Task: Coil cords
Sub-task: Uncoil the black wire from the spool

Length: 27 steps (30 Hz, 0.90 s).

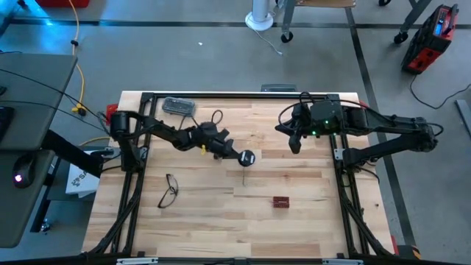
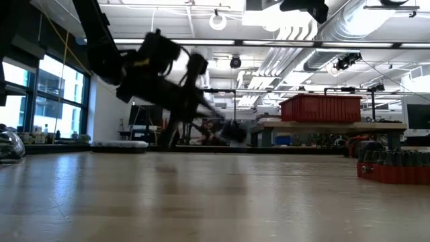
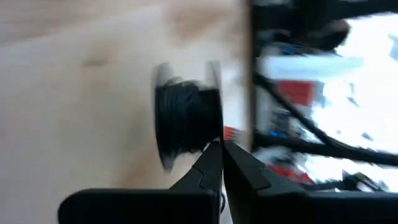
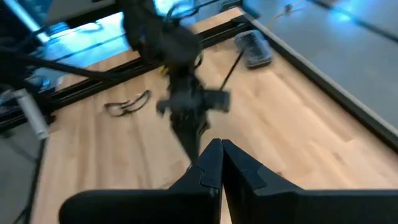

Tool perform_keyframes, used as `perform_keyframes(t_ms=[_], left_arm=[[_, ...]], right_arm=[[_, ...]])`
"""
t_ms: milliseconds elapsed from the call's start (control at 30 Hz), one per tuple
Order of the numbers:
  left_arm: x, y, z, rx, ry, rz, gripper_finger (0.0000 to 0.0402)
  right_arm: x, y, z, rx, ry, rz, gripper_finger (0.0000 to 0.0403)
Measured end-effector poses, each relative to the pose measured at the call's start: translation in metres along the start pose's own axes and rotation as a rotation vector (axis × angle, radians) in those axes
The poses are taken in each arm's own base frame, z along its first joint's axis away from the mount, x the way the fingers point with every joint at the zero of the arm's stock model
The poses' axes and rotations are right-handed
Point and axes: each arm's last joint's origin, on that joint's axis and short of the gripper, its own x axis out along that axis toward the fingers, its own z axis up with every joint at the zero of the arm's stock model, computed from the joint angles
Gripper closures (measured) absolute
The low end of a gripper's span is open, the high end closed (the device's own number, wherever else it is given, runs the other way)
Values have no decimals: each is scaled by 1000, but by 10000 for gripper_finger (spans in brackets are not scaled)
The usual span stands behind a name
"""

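The cords show as a small round black reel [image 1: 247,157], pale at its centre, with a short stretch of thin dark wire [image 1: 243,177] trailing from it toward the near edge. The wound reel [image 3: 186,115] also shows in the left wrist view. My left gripper [image 3: 222,144] reaches in from the table's left and is shut at the reel near the table's middle. My right gripper [image 1: 296,145] hangs shut and with nothing in it, high over the far right of the table, its fingertips [image 4: 214,155] together. My left gripper pinches the rim of the reel's upper flange [image 3: 215,127] between its two fingertips. The fingers come nearly level from the table's left, rolled so that one lies above the flange and one below. In the low view the reel [image 2: 235,131] seems just clear of the tabletop, lying flat.
Black-framed eyeglasses [image 1: 169,190] lie near the left front. A small dark red block [image 1: 280,201] sits toward the near right. A grey flat device [image 1: 179,106] rests at the far left. A black frame [image 1: 221,96] borders the table.
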Motion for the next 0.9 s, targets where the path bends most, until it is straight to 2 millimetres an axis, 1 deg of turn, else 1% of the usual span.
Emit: perform_keyframes(t_ms=[67, 167, 267, 333, 400, 467, 533, 633, 767, 833, 900], left_arm=[[-8, -19, 3, 10, 12, -104, 400], [-26, -50, 7, 23, 8, -249, 401], [-47, -75, 9, 7, -60, -307, 401], [-62, -86, 12, -4, -191, -300, 401], [-76, -96, 15, 28, -355, -268, 401], [-90, -106, 18, 98, -508, -210, 401], [-101, -119, 19, 176, -611, -145, 401], [-109, -134, 19, 261, -628, -61, 401], [-109, -152, 14, 328, -584, -20, 401], [-108, -159, 12, 349, -581, -26, 402], [-107, -164, 9, 365, -595, -29, 401]], right_arm=[[0, 2, 1, 0, 5, 51, 403], [1, 6, 5, 5, -16, 153, 403], [7, 9, 9, 27, -48, 190, 403], [14, 11, 12, 63, -64, 197, 401], [23, 12, 12, 97, -62, 199, 392], [32, 13, 11, 130, -43, 194, 374], [42, 14, 8, 158, -10, 182, 345], [60, 14, 6, 183, 2, 142, 294], [79, 17, 11, 185, -78, 112, 235], [88, 16, 11, 185, -97, 84, 219], [96, 15, 9, 186, -96, 68, 212]])
